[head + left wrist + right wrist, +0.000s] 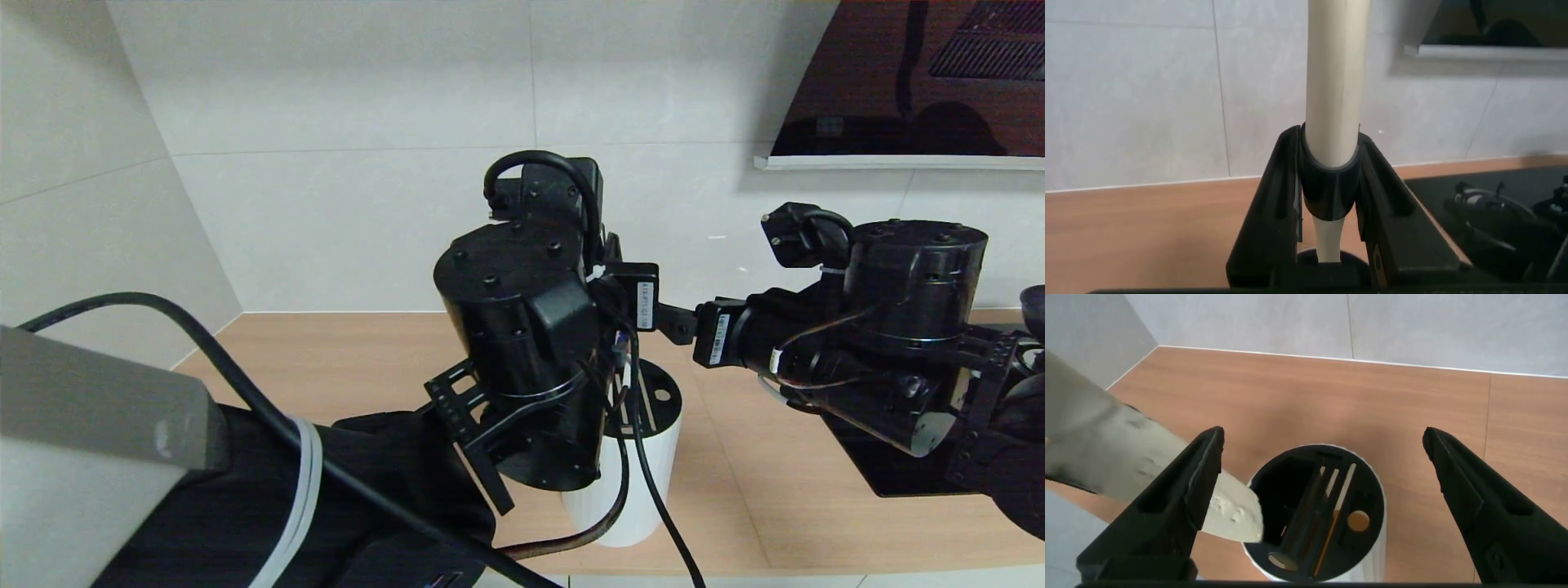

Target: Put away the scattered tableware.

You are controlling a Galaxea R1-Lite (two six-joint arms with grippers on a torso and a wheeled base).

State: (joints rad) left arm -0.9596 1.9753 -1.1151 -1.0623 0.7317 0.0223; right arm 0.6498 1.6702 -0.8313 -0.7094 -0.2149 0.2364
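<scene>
The left gripper (pixel 1331 157) pinches the utensil: its two black fingers (pixel 1282 188) are pressed against the round, cream handle (pixel 1337 73) from either side. The handle stands between them and runs on past the fingertips and out of the picture. Below the clamp it narrows to a thinner stem.

In the head view the left arm (pixel 522 327) hangs directly over the white holder (pixel 645 482), which stands on the wooden counter (pixel 326 351). The arm hides most of the holder's top.

From the right wrist, the utensil (pixel 1118 449) shows as a broad, pale, flat piece slanting down toward the holder (pixel 1374 539). Its rounded end (pixel 1233 510) lies at the rim, overlapping the edge of the dark opening. I cannot tell if it touches the rim or has gone inside. Several thin slots (pixel 1327 510), with dark bars between them, stand empty in the holder's top.

The right gripper (pixel 1321 437) is spread wide and holds nothing, with one finger on each side of the holder, above it and apart from it. The utensil passes behind one finger.

The right arm (pixel 898 327) lies over a black cooktop (pixel 890 465) beside the holder. A dark hood (pixel 906 82) hangs on the tiled wall (pixel 367 122) behind.
</scene>
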